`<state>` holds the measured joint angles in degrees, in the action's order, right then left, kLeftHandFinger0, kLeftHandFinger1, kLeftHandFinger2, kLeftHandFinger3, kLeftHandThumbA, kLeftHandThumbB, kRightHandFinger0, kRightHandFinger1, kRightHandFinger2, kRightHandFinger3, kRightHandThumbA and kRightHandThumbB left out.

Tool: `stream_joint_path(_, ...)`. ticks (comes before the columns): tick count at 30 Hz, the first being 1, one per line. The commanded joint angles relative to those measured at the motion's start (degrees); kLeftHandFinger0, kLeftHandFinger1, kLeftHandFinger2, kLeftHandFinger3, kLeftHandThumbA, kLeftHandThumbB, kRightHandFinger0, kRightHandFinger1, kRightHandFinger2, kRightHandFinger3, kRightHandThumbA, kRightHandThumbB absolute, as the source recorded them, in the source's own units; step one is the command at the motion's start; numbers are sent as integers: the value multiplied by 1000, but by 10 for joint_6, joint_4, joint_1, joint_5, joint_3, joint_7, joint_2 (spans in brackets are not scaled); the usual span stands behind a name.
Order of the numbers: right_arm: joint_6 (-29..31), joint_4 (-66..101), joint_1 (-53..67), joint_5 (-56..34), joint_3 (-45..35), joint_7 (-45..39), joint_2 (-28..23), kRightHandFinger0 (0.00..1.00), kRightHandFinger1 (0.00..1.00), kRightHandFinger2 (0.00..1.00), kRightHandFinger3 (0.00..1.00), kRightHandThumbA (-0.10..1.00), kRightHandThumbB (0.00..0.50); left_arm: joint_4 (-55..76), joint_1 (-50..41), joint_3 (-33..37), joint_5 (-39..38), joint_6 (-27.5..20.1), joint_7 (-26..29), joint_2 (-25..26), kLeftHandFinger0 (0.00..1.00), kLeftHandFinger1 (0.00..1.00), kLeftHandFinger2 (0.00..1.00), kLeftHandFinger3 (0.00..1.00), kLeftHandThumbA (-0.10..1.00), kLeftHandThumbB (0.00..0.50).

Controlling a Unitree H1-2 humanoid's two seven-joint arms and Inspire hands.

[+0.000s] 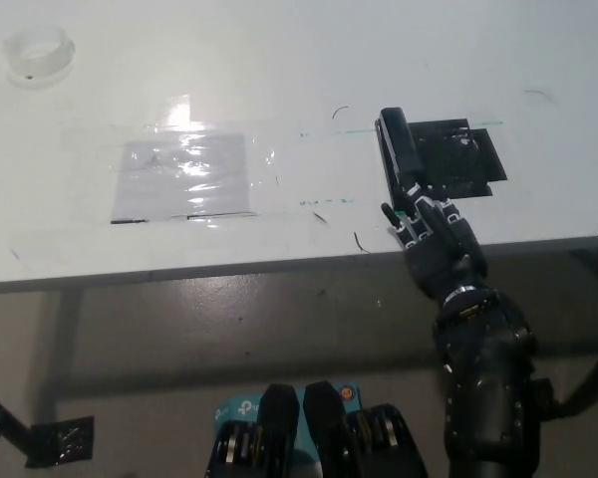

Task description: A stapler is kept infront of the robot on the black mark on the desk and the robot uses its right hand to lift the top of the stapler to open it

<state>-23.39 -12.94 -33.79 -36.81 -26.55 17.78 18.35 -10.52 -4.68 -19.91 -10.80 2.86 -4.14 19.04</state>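
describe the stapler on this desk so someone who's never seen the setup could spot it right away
Start from the white desk and go to its right side, where a black square mark sits near the front edge. The stapler lies along that mark's left edge, just beyond the black right hand. It is the only long, narrow, raised black bar; the mark is flat.

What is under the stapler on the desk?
The stapler lies along the left edge of a black mark on the white desk. The right hand covers its near end, so what lies under that end cannot be seen.
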Motion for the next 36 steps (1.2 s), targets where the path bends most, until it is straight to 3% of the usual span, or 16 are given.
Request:
stream_joint_path(1, 34, -3, -36, -24, -10, 28, 27, 456, 549, 676, 862, 1000, 41, 8, 8, -7, -7, -14, 2, 9, 407, 479, 662, 777, 833, 63)
stream_joint_path(9, 36, -2, -38, -36, -17, 51, 27, 530, 621, 710, 920, 1000, 14, 15, 12, -8, -6, -14, 1, 11, 414, 492, 676, 817, 899, 81)
stream_joint_path(12, 32, 1, -35, -40, -19, 62, 29, 510, 608, 713, 924, 1000, 13, 12, 14, -8, -6, -14, 0, 12, 419, 499, 694, 829, 924, 97)
stream_joint_path(16, 26, 8, -28, -49, -15, 63, 32, 581, 695, 804, 978, 1000, 0, 9, 13, -9, -7, -19, 0, 12, 413, 494, 687, 820, 935, 81)
stream_joint_path(22, 31, -5, -46, -61, -20, 80, 33, 627, 719, 817, 993, 1000, 0, 16, 10, -9, -9, -12, -1, 11, 422, 500, 698, 865, 967, 110)
stream_joint_path(24, 32, -11, -52, -63, -21, 85, 31, 626, 711, 804, 989, 1000, 4, 16, 10, -9, -8, -14, 0, 11, 423, 509, 700, 864, 977, 92)
stream_joint_path(29, 38, -28, -73, -64, -19, 88, 28, 630, 743, 830, 1000, 1000, 11, 9, 9, -11, -12, -19, -2, 10, 410, 503, 689, 824, 1000, 127)
stream_joint_path(36, 46, -49, -97, -74, -28, 92, 24, 631, 738, 823, 1000, 1000, 2, 9, 3, -12, -14, -24, -5, 7, 406, 507, 689, 807, 1000, 138)
